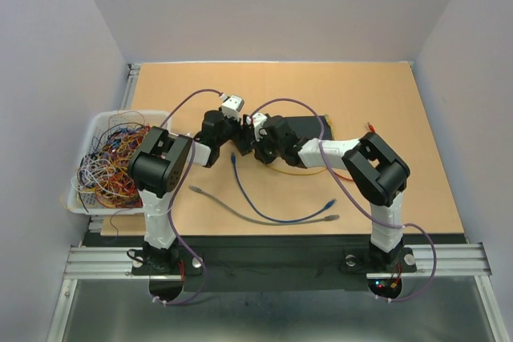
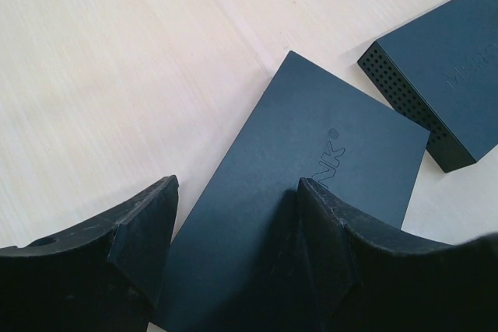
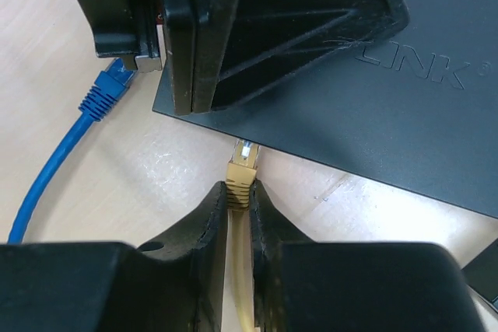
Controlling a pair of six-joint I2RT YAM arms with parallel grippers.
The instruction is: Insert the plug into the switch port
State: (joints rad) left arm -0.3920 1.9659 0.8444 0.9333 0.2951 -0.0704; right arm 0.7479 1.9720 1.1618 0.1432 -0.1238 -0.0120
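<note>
Alignment check, right arm nearer.
I see the right gripper [image 3: 238, 192] pinching the yellow clear-tipped plug [image 3: 242, 162], its long axis pointing straight at the edge of the flat dark switch box [image 3: 373, 114] just ahead. The left gripper [image 2: 237, 200] is spread over the box.

switch [image 3: 350, 130] ports hidden, yellow cable [image 3: 238, 270] cropped

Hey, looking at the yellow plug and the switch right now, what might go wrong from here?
First, the yellow plug in the right end effector points at the edge of the switch, but no port shows there, so it may jam against the housing. Second, the left end effector stands open over the switch, not clamping it, so a push could slide it. Third, the blue plug lies close beside the switch and might snag.
</note>
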